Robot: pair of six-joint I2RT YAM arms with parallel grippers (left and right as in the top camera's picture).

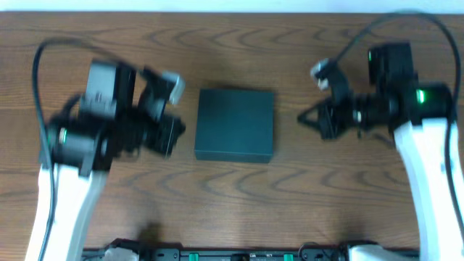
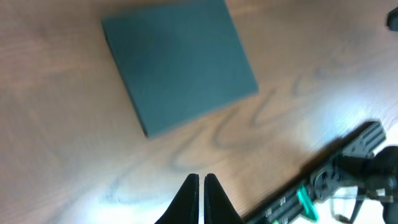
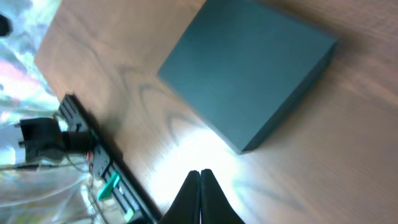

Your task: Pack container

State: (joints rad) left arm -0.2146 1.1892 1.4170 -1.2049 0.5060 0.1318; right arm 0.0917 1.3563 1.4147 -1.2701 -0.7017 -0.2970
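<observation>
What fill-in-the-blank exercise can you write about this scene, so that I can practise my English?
1. The container is ____, with its lid lying flat on top.
2. Seen from overhead, the container lies ____ the left gripper and the right gripper.
3. Both grippers are shut and hold ____.
4. The table has a surface of brown ____.

Missing words: closed; between; nothing; wood.

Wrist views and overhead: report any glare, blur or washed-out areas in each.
Overhead: soft throughout, the left arm smeared most, the container evenly lit. Left wrist: white glare on the table beside the left gripper, whole frame slightly blurred. Right wrist: similar glare between the container and the right gripper; top-left corner blurred, but still readable.
</observation>
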